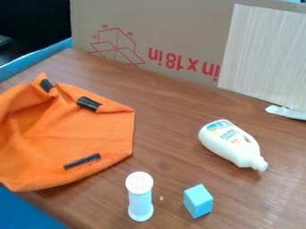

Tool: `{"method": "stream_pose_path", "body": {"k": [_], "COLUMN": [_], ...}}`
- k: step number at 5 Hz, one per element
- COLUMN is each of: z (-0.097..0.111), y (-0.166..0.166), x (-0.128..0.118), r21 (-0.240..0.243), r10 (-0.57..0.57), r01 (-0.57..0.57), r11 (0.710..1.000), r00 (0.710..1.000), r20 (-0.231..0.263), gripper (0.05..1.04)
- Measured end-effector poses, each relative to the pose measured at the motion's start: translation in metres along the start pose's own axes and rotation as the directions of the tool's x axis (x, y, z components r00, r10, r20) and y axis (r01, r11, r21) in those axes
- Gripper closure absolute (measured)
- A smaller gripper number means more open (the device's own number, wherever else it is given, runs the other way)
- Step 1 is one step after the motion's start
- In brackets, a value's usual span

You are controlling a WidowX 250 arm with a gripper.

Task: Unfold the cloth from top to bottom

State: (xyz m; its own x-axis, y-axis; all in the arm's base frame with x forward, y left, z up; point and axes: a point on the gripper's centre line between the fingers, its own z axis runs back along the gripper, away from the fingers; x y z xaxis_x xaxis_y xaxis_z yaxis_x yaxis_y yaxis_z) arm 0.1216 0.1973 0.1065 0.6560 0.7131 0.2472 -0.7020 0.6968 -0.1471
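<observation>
Camera view: taking the white bottle [230,143] as landmark, the orange cloth [71,138] lies on the worktop [173,112] to its left, well apart, so the bottle should not hinder the unfolding. The cloth's far part is gathered into raised folds while its nearer part spreads flatter, which suggests the far folds are the place to grasp and draw towards the near hem. Two dark pieces [88,103] sit by those folds, and a dark strip [82,161] near the hem; what they are for, I cannot tell. I cannot tell whether the jaws are apart, together or clamped on something.

The bottle rests on its side, probably steady on its broad face. Nearer the camera than the bottle, and to its left, stand an upright shaker [140,199] and a blue block [198,201]; the shaker, being tall and narrow, could topple if the cloth were swept towards it.
</observation>
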Motion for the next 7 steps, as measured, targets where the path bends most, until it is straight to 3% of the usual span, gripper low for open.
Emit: {"method": "stream_pose_path", "body": {"k": [1, 2, 3, 4, 5, 6, 7], "z": [0.009, 0.018, 0.022, 0.030, 0.043, 0.043, 0.020], "y": [-0.007, -0.018, -0.024, -0.030, -0.042, -0.081, -0.111], "x": [-0.004, -0.006, -0.010, -0.006, 0.001, 0.011, 0.028], "r21": [-0.011, -0.046, -0.033, -0.020, -0.081, -0.194, -0.334], "r10": [-0.056, -0.124, -0.183, -0.186, -0.228, -0.475, -0.643], "r01": [0.056, 0.126, 0.184, 0.187, 0.229, 0.469, 0.601], "r11": [0.998, 0.991, 0.982, 0.982, 0.970, 0.862, 0.726], "r00": [0.998, 0.991, 0.983, 0.982, 0.973, 0.880, 0.766], "r20": [0.014, 0.051, 0.030, 0.014, 0.028, 0.016, -0.021], "gripper": [0.870, 0.614, 0.310, 0.093, 0.083, 0.083, 0.084]}}
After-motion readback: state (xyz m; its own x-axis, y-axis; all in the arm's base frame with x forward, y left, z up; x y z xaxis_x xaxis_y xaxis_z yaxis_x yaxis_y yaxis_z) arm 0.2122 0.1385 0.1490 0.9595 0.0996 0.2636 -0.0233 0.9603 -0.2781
